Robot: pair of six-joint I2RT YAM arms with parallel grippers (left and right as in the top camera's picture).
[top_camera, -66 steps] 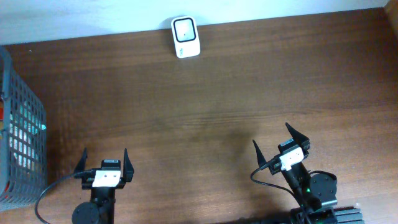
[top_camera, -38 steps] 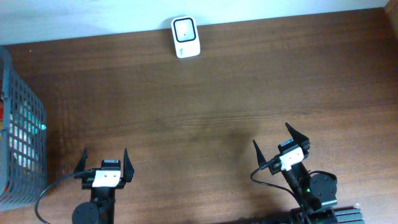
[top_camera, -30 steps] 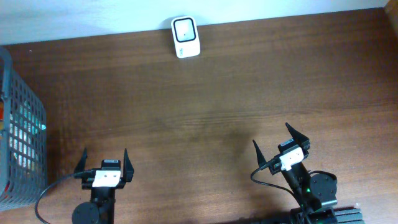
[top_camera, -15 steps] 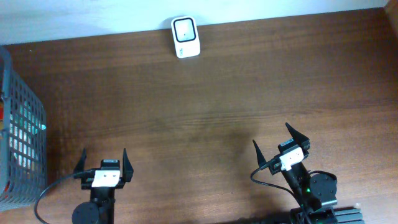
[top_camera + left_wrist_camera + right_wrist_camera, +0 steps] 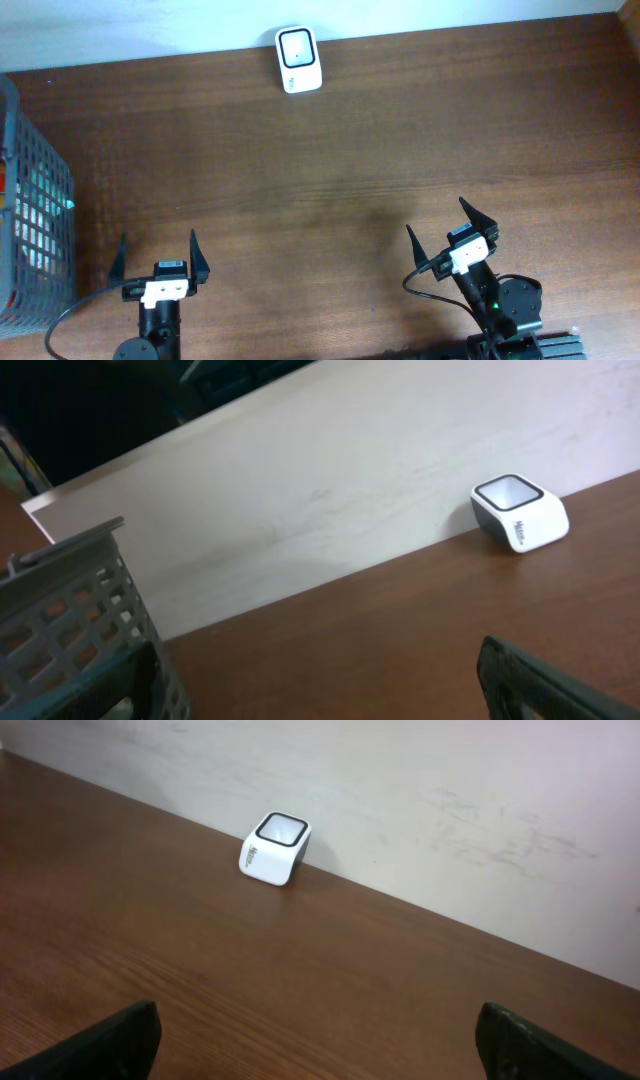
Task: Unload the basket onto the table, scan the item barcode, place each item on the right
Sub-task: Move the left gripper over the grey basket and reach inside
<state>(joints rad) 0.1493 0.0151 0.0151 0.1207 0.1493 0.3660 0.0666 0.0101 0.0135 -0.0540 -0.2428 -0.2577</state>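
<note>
1. the left gripper [image 5: 157, 245] stood near the front edge of the table [image 5: 360, 150], its two fingers spread wide with nothing between them; it sat near the grey mesh basket [image 5: 58, 190] at the table's left side.
2. the right gripper [image 5: 438, 220] stood near the front edge too, well apart from the left one, its jaws also wide and empty; in its wrist view the fingertips [image 5: 110, 1040] framed only bare wood.
3. the item was not out on the table; red and white patches [image 5: 28, 215] showed through the basket's mesh, so it most likely lay in there; what it was, and where its barcode sat, could not be told.
4. the white scanner [image 5: 298, 60] stood at the far edge against the pale wall [image 5: 450, 15], its dark-framed pale window turned upward, well apart from both grippers and from the basket.
5. judging from those glimpses, the item was probably a light packaged good, perhaps with a thin or slick wrapper that could dent or slip; a gentle pinch across its narrow sides or along a firm edge seemed wisest, leaving the printed face uncovered.
6. the task looked barely begun; the next move probably fell to the left arm, reaching over the basket's rim from above, where the mesh walls would leave little room for wide fingers.
</note>
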